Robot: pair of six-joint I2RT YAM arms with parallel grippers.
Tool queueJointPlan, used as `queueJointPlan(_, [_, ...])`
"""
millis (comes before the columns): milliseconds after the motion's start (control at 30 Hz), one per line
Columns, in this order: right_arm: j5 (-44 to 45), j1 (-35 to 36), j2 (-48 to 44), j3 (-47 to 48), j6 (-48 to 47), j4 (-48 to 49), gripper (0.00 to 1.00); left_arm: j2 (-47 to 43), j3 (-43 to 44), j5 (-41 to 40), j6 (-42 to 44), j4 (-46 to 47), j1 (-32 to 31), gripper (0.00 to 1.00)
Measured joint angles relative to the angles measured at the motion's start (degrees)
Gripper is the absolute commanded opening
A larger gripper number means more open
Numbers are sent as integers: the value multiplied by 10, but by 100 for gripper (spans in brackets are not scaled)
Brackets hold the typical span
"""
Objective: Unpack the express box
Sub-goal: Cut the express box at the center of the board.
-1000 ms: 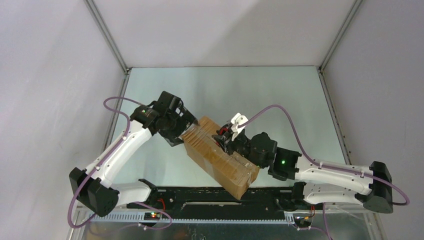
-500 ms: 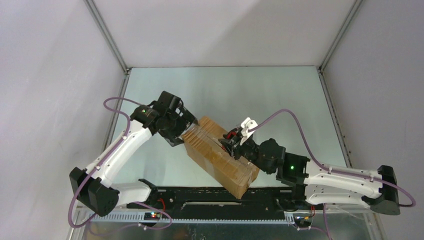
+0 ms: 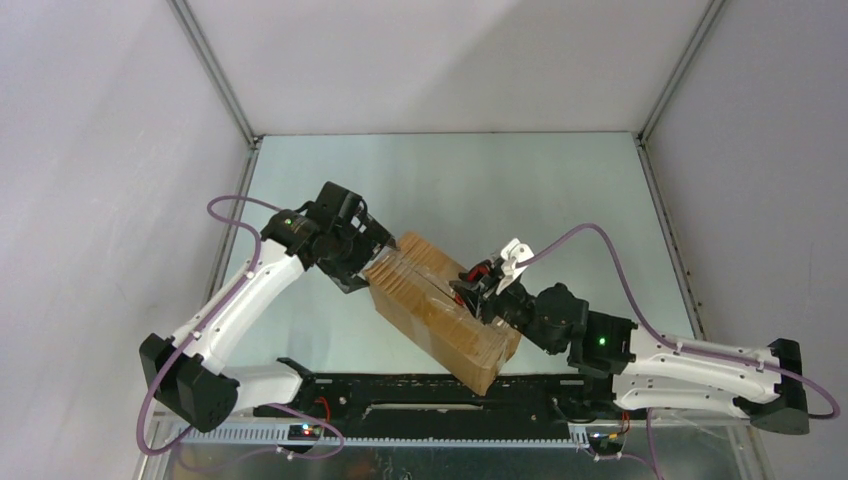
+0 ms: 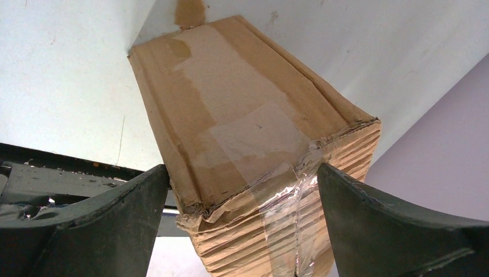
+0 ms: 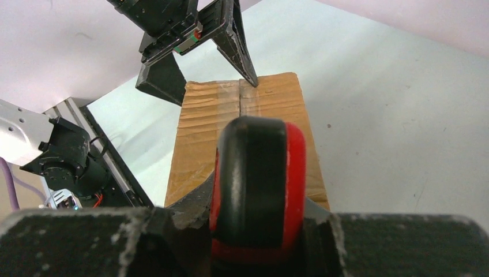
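Pale tabletop (image 3: pixel 450 170) carries the cardboard box (image 3: pixel 430 310), lying diagonally near the arm bases. Left gripper (image 3: pixel 368 262) gapes wide at its far end (taped seam); right gripper (image 3: pixel 482 292) clamps a red-and-black knife (image 5: pixel 256 179) over the box.

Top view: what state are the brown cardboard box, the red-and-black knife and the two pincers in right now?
Oblong brown corrugated cardboard box: lying flat on the table, flaps closed, clear tape over the seam.
Red-and-black utility knife: clamped in the right pincer, above the box's top; blade not visible.
Left pincer: wide open, fingers at the box's far end.
Right pincer: shut on the knife.
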Motion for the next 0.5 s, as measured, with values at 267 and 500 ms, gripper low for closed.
queueJointPlan(267, [10,11,-22,-3,5,-25,0,0,0,1,0,-1,3,98])
queueJointPlan(500, [21,20,-46,-3,15,-54,0,2,1,2,0,-2,4,98])
